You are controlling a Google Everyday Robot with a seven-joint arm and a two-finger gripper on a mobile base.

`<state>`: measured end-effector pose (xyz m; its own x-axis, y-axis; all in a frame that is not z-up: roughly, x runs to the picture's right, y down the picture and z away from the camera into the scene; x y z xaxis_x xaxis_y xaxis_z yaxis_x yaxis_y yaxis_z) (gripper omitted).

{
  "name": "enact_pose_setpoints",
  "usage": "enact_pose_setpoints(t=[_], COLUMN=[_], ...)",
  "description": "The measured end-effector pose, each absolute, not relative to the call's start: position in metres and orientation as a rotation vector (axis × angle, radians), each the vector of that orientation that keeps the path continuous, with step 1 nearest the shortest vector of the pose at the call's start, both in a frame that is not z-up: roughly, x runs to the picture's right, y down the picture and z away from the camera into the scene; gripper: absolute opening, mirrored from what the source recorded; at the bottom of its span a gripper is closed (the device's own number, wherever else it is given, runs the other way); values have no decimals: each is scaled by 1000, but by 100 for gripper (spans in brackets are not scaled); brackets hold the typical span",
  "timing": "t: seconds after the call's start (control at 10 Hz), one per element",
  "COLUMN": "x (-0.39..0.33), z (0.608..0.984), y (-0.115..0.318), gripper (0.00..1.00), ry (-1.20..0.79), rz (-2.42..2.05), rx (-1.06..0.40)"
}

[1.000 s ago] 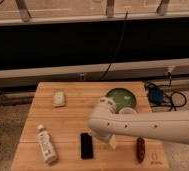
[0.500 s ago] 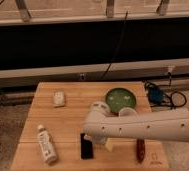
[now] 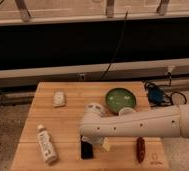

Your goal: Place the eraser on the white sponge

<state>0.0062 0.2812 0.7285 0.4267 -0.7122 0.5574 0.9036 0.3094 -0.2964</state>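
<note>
The eraser (image 3: 86,150), a flat black block, lies on the wooden table (image 3: 68,125) near its front edge. Its upper end is covered by my arm. The white sponge (image 3: 59,98) rests at the back left of the table, well apart from the eraser. My pale arm reaches in from the right, and its gripper (image 3: 94,141) hangs open right above the eraser's far end, mostly hidden under the wrist. The eraser still lies flat on the wood and nothing is held.
A white labelled bottle (image 3: 46,144) lies left of the eraser. A green bowl (image 3: 119,98) sits at the back right with a translucent cup (image 3: 127,111) beside it. A slim dark red object (image 3: 140,149) lies front right. Cables and a blue item (image 3: 155,95) lie off the right edge.
My arm has moved a little left and down, bringing the gripper from just right of the eraser to over it. The objects on the table have stayed put.
</note>
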Motion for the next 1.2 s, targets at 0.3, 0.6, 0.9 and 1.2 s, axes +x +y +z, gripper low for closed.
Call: enact_pose_setpoints(t=[0.3, 0.6, 0.9, 1.2], x=[-3, -9, -12, -15], z=[733, 739, 743, 749], y=[286, 292, 296, 298], gripper=[80, 80, 80, 80], ry=[-364, -373, -378, -381], rz=[-1130, -1159, -1177, -1179], rx=[-632, -634, -632, -630])
